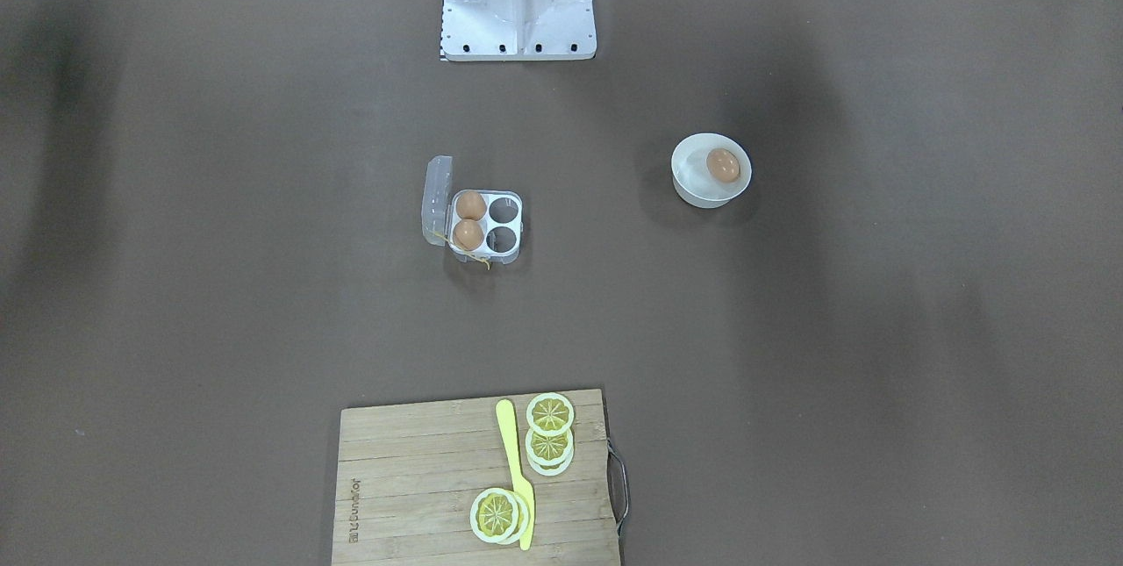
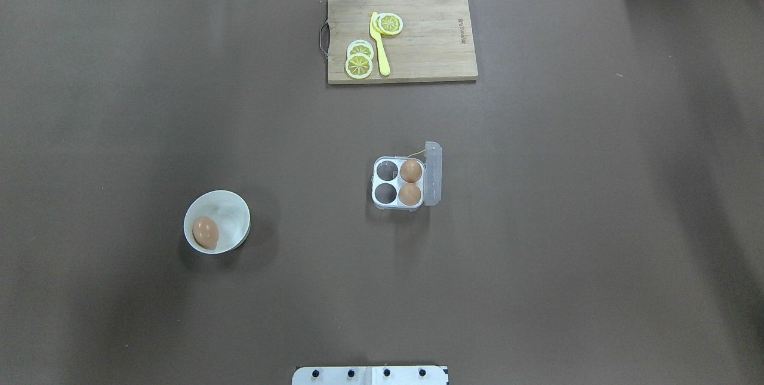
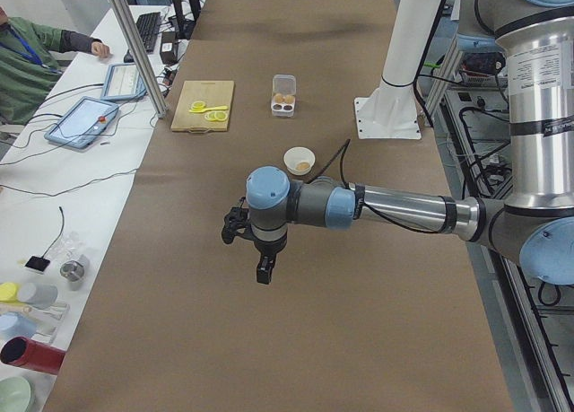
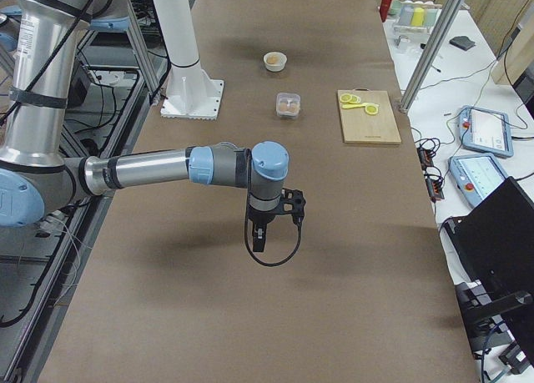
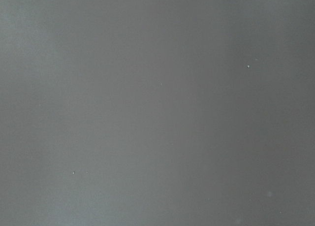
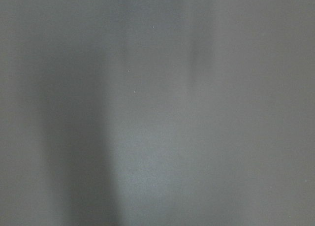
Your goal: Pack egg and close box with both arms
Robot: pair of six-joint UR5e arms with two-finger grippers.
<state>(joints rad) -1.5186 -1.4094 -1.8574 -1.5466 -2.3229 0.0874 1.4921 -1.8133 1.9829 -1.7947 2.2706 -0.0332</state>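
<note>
The clear box (image 2: 398,182) sits mid-table with its lid (image 2: 432,173) standing open on the hinge side. Two eggs (image 2: 409,171) fill the cells beside the lid; the other two cells are empty. A third egg (image 2: 205,232) lies in a round white bowl (image 2: 233,212) on my left side. Neither gripper shows in the overhead or front views. My left gripper (image 3: 263,273) hangs over bare table in the exterior left view, my right gripper (image 4: 259,239) likewise in the exterior right view. I cannot tell whether either is open or shut. Both wrist views show only bare brown table.
A wooden cutting board (image 2: 430,39) with lemon slices (image 2: 359,65) and a yellow knife (image 2: 379,45) lies at the far edge. The robot's white base (image 1: 518,13) stands at the near edge. Operators' tablets and bottles sit on side tables.
</note>
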